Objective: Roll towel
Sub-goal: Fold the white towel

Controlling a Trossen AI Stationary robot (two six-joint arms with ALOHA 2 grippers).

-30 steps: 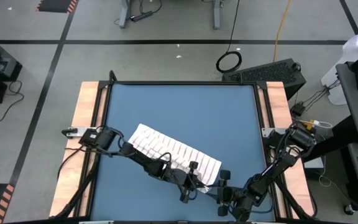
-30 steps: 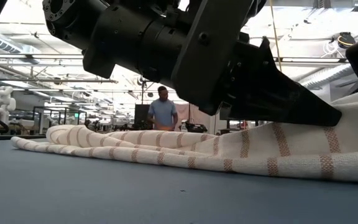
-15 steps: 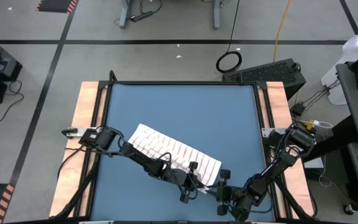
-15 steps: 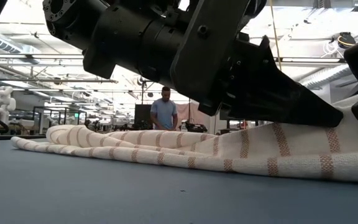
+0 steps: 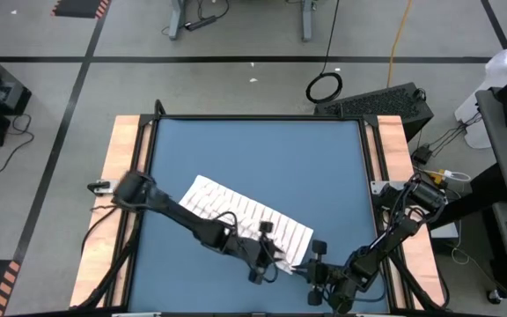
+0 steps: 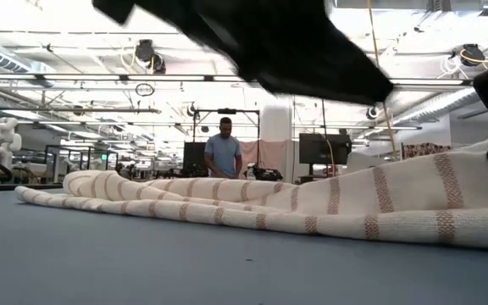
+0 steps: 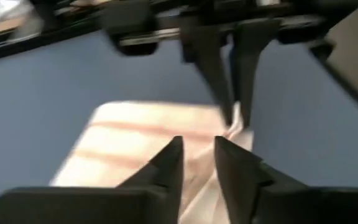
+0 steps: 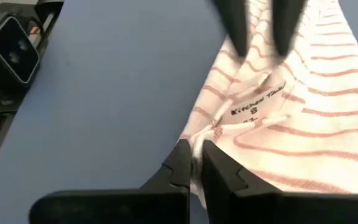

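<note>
the towel (image 5: pixel 249 217) lies on the blue tabletop (image 5: pixel 253 154) in the lower middle of the high view, a white cloth with narrow stripes stretched on a slant from centre-left down toward lower right. in the low view the towel (image 6: pixel 252 207) runs across the whole width as a rumpled band, low at the left and rising toward the right edge, where it is lifted off the surface.

the left gripper (image 5: pixel 260 264) sits at the towel's lower edge in the high view, its arm reaching in from the left side of the table across the cloth. in the left wrist view the left gripper (image 7: pixel 197 163) has its fingers (image 7: pixel 166 165) a narrow gap apart over the cloth, with nothing clearly caught between them.

the right gripper (image 5: pixel 318 275) is at the towel's lower right corner in the high view, just beside the left one. in the right wrist view the right gripper (image 8: pixel 194 163) is pinched tight on a bunched fold of the towel (image 8: pixel 272 124), near a small printed label (image 8: pixel 260 101).

a person (image 6: pixel 223 151) in a blue shirt stands far back in the room in the low view, centre of the frame.
</note>
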